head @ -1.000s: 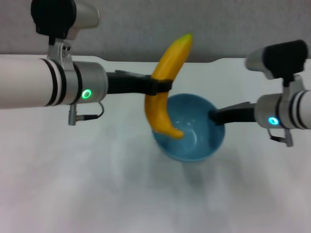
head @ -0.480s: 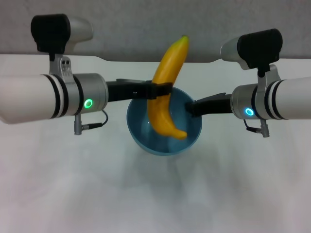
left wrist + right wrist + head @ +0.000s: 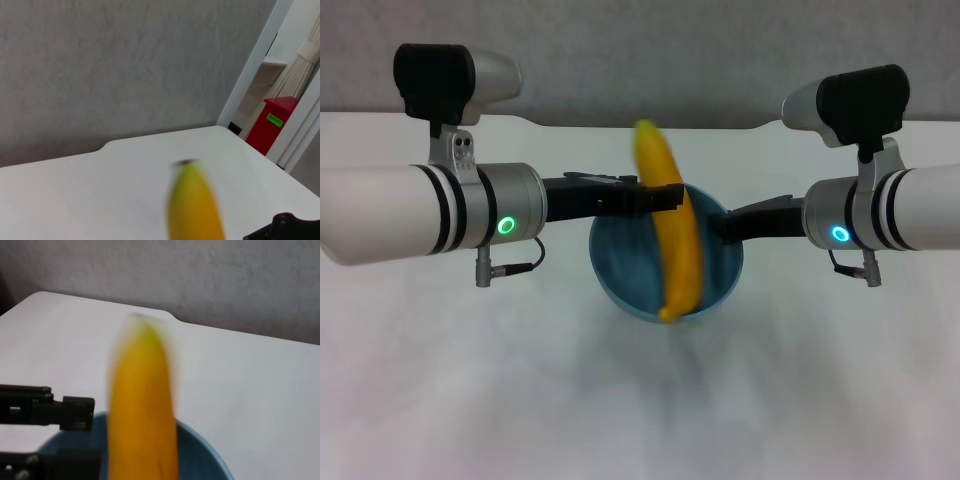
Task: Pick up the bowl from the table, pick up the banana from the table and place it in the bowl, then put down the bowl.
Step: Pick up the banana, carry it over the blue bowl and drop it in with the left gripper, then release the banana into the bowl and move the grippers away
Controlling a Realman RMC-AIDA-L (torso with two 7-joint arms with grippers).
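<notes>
The light-blue bowl (image 3: 630, 270) hangs above the white table (image 3: 440, 400), held at its rim by my right gripper (image 3: 722, 228), which is shut on it. The yellow-orange banana (image 3: 675, 250) is blurred and stands nearly upright, its lower end inside the bowl near the front rim. My left gripper (image 3: 665, 198) is level with the banana's middle, over the bowl's far rim. In the right wrist view the banana (image 3: 142, 405) rises out of the bowl (image 3: 200, 455), and the left gripper (image 3: 80, 432) shows beside it with its fingers apart and clear of the banana. The banana's tip shows in the left wrist view (image 3: 195, 205).
The table's far edge has a shallow notch (image 3: 650, 126) against a grey wall. In the left wrist view a red box (image 3: 272, 125) and a white frame stand beyond the table's corner. The bowl's shadow lies on the table below it.
The banana has left the left gripper's fingers, swung upright and slid down into the bowl. Both arms have hardly moved in the last half second; earlier the bowl moved left under the banana.
</notes>
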